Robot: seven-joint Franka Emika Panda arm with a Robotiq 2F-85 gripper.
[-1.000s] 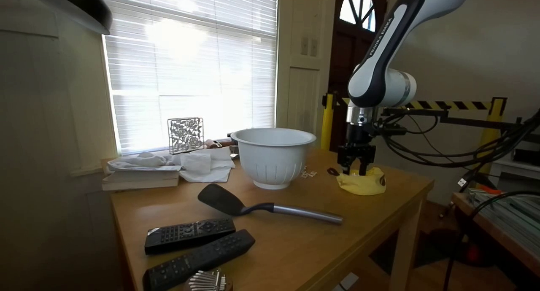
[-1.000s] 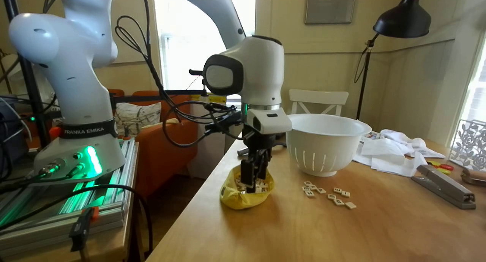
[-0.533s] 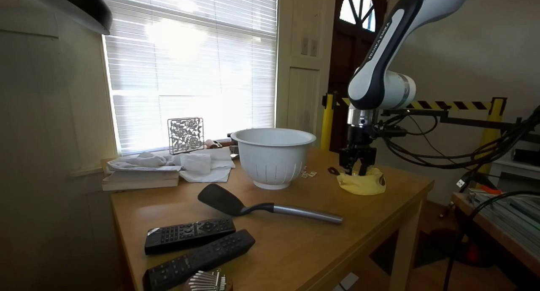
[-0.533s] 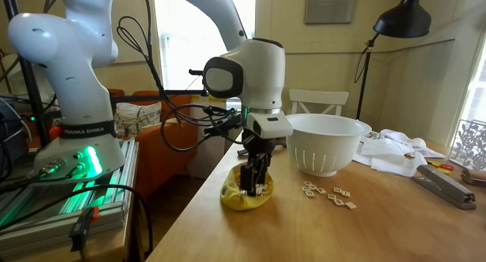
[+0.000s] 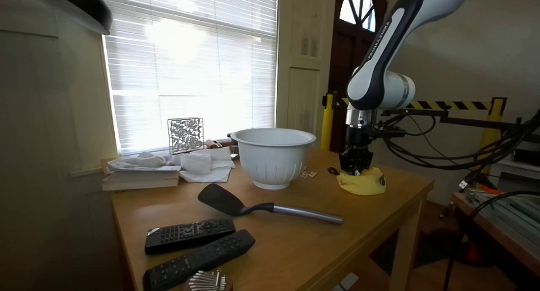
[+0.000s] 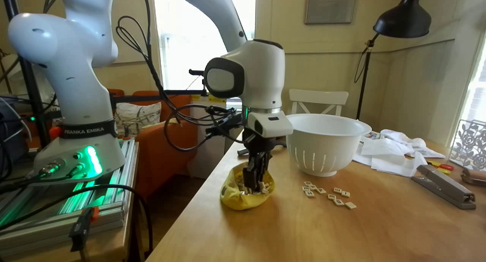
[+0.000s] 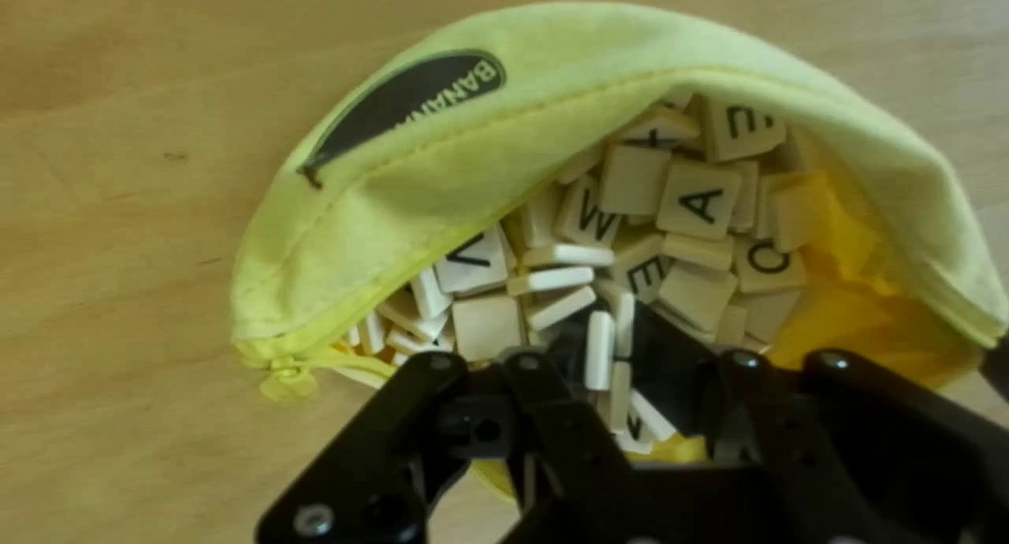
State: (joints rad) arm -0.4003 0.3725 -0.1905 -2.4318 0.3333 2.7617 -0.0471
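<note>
Within one pouch (image 6: 241, 203), one tool (image 5: 357, 171) pinches tiles (image 7: 599, 351) (two at least).

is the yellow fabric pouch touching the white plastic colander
Apart: in both exterior views, a strip of wooden tabletop shows between the yellow fabric pouch and the white plastic colander.

Yellow cloth pouch (image 7: 441, 173), unzipped on the table (image 6: 322, 231), cream letter tiles (image 7: 698, 201) inside, several between the jaws
</note>
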